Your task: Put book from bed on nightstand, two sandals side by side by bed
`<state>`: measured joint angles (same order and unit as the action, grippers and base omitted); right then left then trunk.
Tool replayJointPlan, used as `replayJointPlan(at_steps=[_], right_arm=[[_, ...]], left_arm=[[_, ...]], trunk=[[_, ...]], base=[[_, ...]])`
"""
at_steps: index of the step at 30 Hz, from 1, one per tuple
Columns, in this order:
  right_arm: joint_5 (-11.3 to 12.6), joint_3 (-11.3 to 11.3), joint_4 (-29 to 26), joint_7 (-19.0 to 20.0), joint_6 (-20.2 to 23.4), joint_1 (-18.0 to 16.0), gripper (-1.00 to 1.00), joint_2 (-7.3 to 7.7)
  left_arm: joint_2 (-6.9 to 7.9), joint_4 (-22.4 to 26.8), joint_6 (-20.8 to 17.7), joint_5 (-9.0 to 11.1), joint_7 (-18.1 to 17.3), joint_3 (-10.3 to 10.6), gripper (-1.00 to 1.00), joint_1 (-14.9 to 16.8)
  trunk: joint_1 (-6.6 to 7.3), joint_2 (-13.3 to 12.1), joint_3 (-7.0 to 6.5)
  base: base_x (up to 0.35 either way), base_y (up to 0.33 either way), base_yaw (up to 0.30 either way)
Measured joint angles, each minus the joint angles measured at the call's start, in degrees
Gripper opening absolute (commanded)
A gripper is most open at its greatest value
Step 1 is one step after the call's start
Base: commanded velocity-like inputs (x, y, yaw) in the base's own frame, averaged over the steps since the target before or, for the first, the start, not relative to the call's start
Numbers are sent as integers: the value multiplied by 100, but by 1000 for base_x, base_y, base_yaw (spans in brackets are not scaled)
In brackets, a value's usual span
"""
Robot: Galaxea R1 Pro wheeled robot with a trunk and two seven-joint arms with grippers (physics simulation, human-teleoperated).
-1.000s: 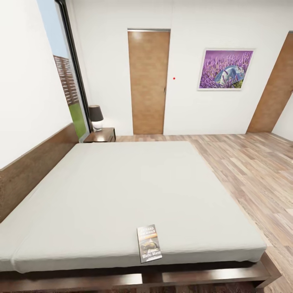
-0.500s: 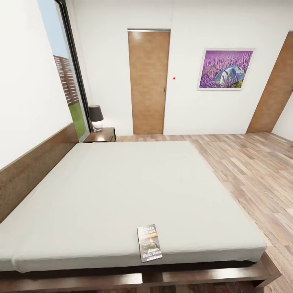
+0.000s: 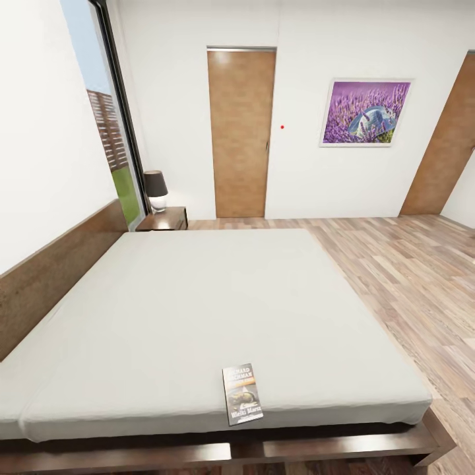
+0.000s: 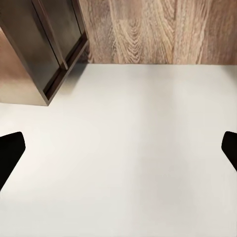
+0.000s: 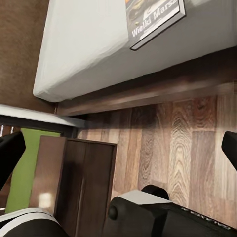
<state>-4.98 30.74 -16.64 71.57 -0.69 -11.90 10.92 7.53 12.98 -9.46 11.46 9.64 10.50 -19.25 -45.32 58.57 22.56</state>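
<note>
Near the bed's (image 3: 198, 310) near side edge lies the book (image 3: 242, 394); both end effectors spread, holding nothing.

Dark paperback book (image 3: 242, 394) lay flat at near edge of off-white bed (image 3: 198, 310), dark nightstand (image 3: 163, 219) stood beyond headboard corner

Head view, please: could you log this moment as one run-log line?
stage: facing bed | dark paperback book: flat at near edge of off-white mattress bed | dark brown nightstand: far corner, holds lamp | left gripper: open | right gripper: open
</note>
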Motion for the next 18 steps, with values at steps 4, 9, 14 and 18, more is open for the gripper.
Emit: replayJointPlan(at_steps=[4,9,14,18], right_arm=[[-1,-9,20,-40,46,0,100,-1],[-2,-15,62,-62,195,0,100,-1],[9,-13,91,-63,394,-1,100,-13],[15,-13,103,-27,523,-1,100,-86]], left_arm=[[1,0,-1,0,-3,0,100,0],[4,0,-2,0,-6,0,100,1],[3,0,-1,-5,-21,0,100,-1],[5,0,2,-4,-63,0,100,-1]], trunk=[[0,0,0],[0,0,0],[0,0,0],[0,0,0]], base=[[0,0,0],[0,0,0],[0,0,0],[0,0,0]])
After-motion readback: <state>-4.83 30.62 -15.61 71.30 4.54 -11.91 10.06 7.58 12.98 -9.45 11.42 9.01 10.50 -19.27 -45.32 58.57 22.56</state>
